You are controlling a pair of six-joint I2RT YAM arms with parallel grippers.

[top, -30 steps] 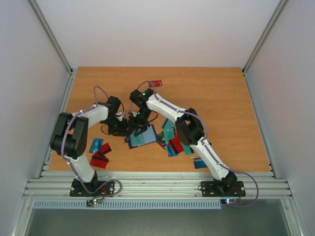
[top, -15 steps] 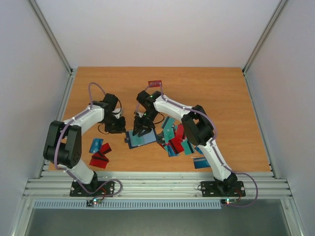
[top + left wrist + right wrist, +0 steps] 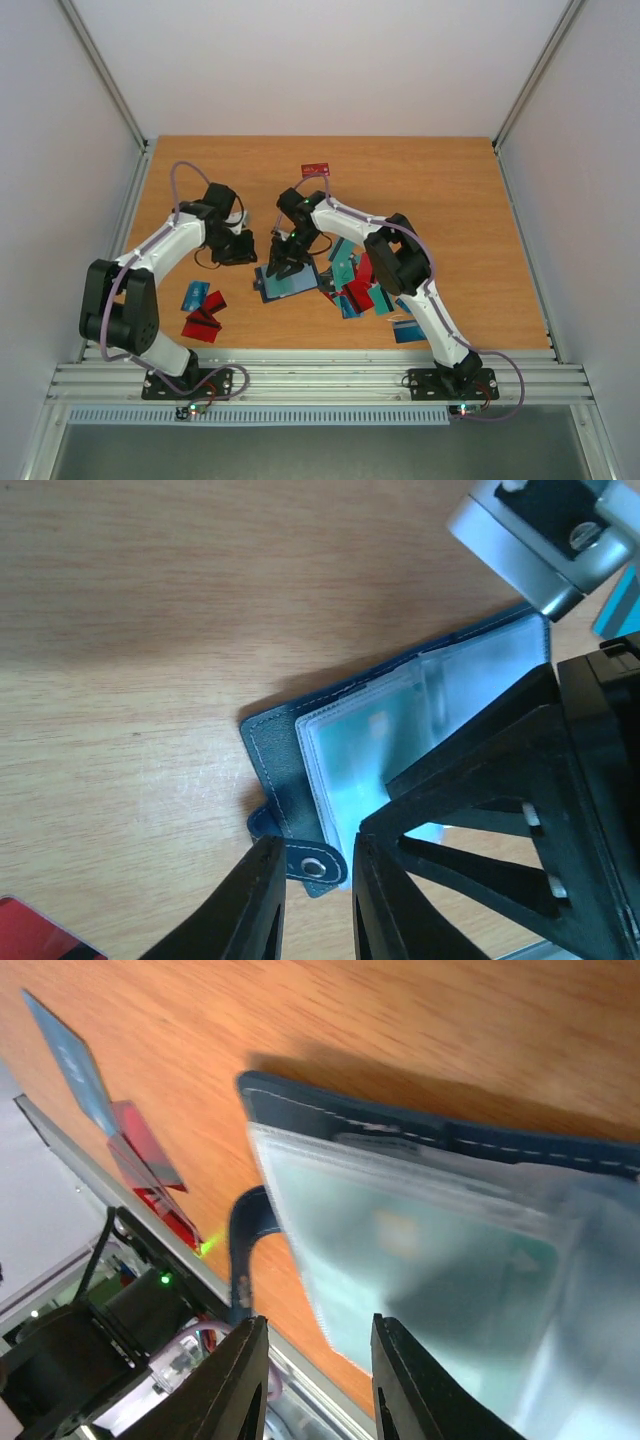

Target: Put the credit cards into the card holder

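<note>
**Wooden counter**: orange-brown, grain visible, filling the centre of the frame. **Pale walls** enclose it at the rear, left and right. **Metal struts** descend diagonally from the upper corners. **Ribbed aluminium rail** spans the lower frame, with a **perforated strip** just beneath.

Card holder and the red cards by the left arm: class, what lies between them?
Only bare table between card holder and red cards, top external view.

We note both arms stretched forward from their bases, elbows raised, wrists bent downward. The left tool sits raised with its jaws a narrow gap apart. The right tool hangs near it, tilted down, jaws parted somewhat wider.
</note>
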